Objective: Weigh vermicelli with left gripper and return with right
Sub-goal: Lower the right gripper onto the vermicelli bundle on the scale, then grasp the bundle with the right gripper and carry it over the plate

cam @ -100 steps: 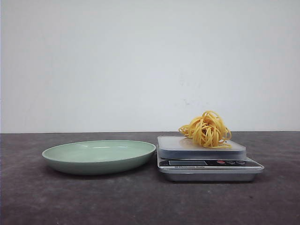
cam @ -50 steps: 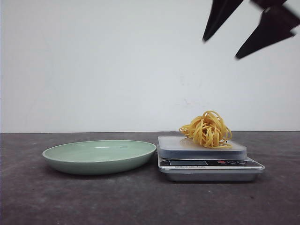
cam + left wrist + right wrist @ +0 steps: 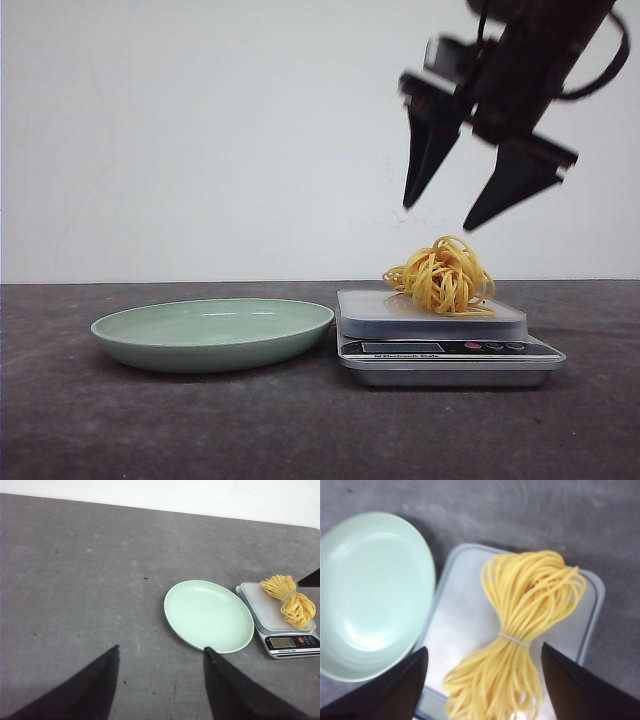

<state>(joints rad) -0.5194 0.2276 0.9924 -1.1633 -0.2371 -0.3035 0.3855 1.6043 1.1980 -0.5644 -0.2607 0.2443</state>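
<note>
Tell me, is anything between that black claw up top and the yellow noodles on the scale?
No. In the front view only bare air separates the open right gripper from the vermicelli on the scale.

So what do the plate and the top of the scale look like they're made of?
The plate looks like glazed ceramic or melamine: pale green, smooth, with soft glossy highlights. The scale has a brushed-metal-looking silver body; its top seems frosted plastic or glass, pale and matte. Neither is certain.

The right hand (image 3: 438,217) is black, with a blocky body, a looping black cable and two tapered, pointed fingers (image 3: 425,160). The left hand's (image 3: 160,652) fingers are matt black wedges.
</note>
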